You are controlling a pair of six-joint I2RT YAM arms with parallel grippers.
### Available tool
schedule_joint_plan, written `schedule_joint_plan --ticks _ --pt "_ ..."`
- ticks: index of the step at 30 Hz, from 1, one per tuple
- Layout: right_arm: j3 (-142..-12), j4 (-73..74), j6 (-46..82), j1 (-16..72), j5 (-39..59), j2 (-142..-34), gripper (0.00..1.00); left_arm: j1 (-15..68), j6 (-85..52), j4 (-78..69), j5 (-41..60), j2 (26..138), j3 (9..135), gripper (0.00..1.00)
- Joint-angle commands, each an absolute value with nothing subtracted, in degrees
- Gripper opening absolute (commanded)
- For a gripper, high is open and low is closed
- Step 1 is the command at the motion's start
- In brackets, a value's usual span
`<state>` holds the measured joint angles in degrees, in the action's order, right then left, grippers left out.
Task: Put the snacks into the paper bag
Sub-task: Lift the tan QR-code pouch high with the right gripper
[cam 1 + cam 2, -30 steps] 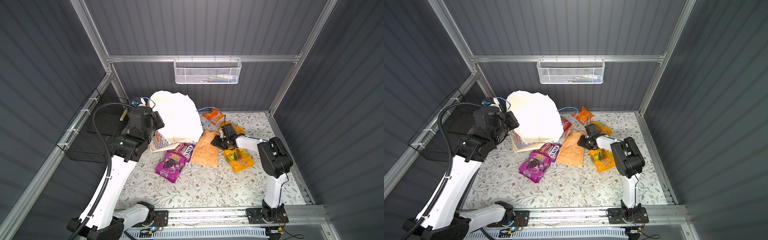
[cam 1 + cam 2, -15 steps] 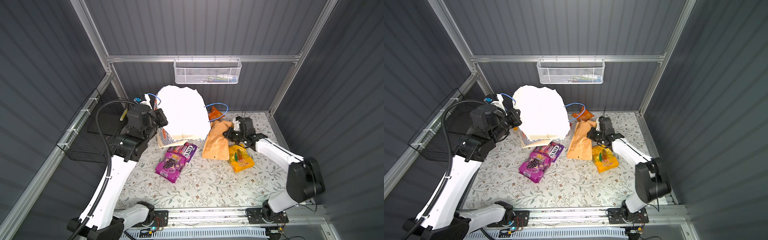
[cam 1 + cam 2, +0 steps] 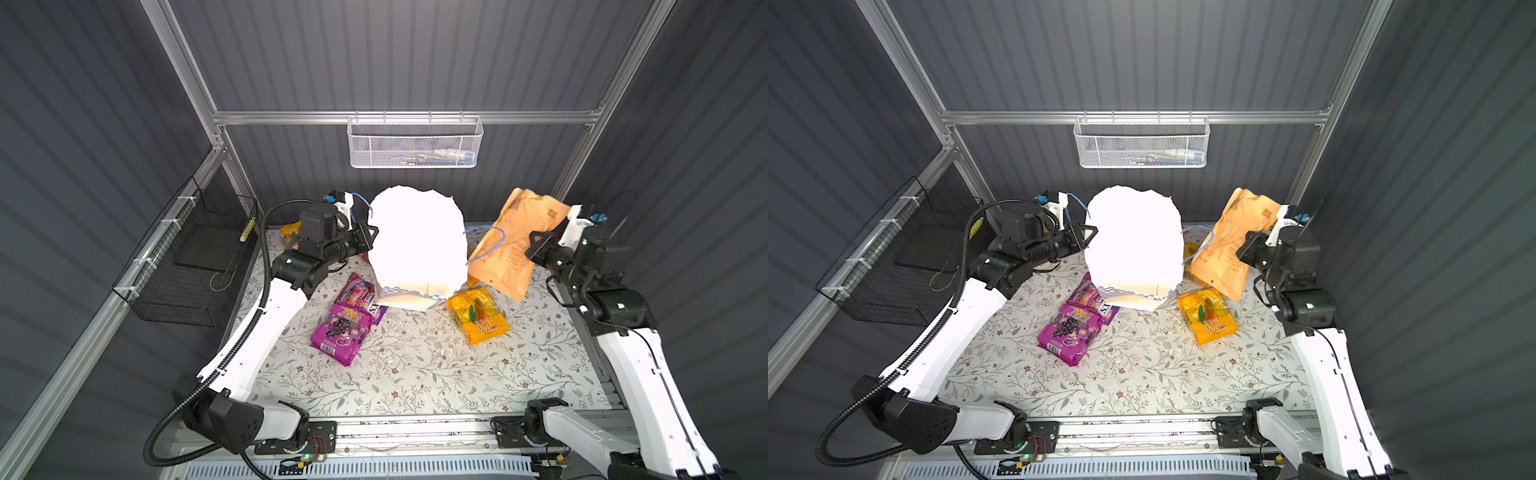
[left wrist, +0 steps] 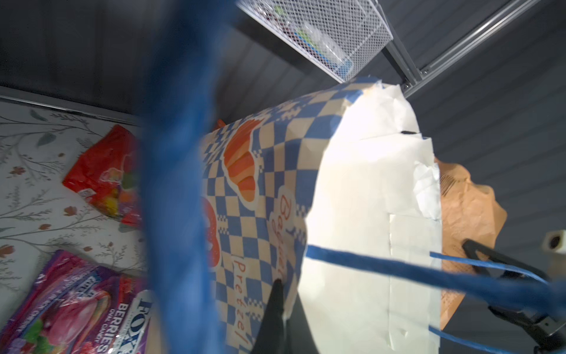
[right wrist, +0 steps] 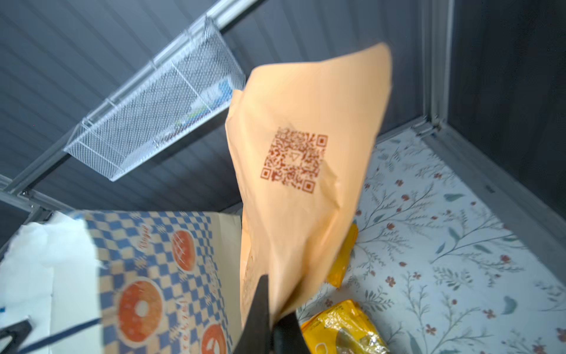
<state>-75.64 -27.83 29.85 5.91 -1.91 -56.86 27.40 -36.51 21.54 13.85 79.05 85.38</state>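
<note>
Left fingers [image 4: 275,303] are clamped on the bag [image 3: 415,241] at its side edge, where the checkered panel meets the white face. Right fingers [image 5: 260,306] are pinched shut on a tan paper [image 3: 511,245] with a QR print, held up off the worktop [image 3: 415,374] at back right. It's not joined to the bag. Bag stands back centre, ragged rim up, white face showing in both top views. Mouth isn't visible, so we can't say how open it is or what's inside.

Loose on the worktop:
- Grape pack [image 3: 341,332] and FOX'S pack [image 3: 358,291] overlap at the bag's front-left base.
- Yellow pack [image 3: 478,318] lies front-right of the bag.
- Red pack [image 4: 104,177] and orange pack [image 5: 344,254] lie toward the back edge.

Handling, our read: packs are light pillow pouches in glossy film, so slippery and crinkly, with contents that shift. We'd pinch a flat seal edge or corner, not the puffed belly. Bag is thin creased paper, floppy, rim already torn. We'd hold the wall near the rim, not the thin blue cord [image 4: 398,269], and expect it to slump if released.
</note>
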Motion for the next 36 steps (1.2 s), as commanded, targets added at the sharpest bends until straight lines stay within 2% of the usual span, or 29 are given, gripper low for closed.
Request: schedule_joint_plan --ticks 1,5,9,14,17,23,26,36 --pt "-78.4 -30.7 26.7 5.8 -10.8 -54.9 0.00 30.0 -40.1 17.3 17.7 80.4 83.7 0.00" --pt "-82.7 -29.1 25.9 6.0 -13.3 -53.0 0.00 31.1 -43.4 15.8 15.8 80.3 79.0 0.00" --pt "-89.1 -28.0 23.6 8.2 -9.7 -54.6 0.00 31.6 -45.5 13.2 16.3 80.4 75.5 0.00" --pt "-96.2 -26.7 19.8 14.3 -12.3 -58.5 0.00 32.0 -46.9 11.8 17.6 81.5 73.1 0.00" --pt "-100.6 -25.7 15.6 21.7 -13.5 -61.1 0.00 32.1 -47.1 11.3 17.4 81.1 72.4 0.00" --pt "-107.3 -27.0 12.3 28.6 -6.7 -67.5 0.00 32.2 -45.6 12.6 14.1 78.0 71.0 0.00" --pt "-113.0 -27.6 9.8 31.6 -10.7 -70.0 0.00 32.1 -44.9 13.6 13.5 77.1 71.0 0.00" --pt "-115.6 -23.1 4.8 34.0 -22.9 -70.8 0.00 32.2 -42.3 17.3 8.3 71.8 69.7 0.00"
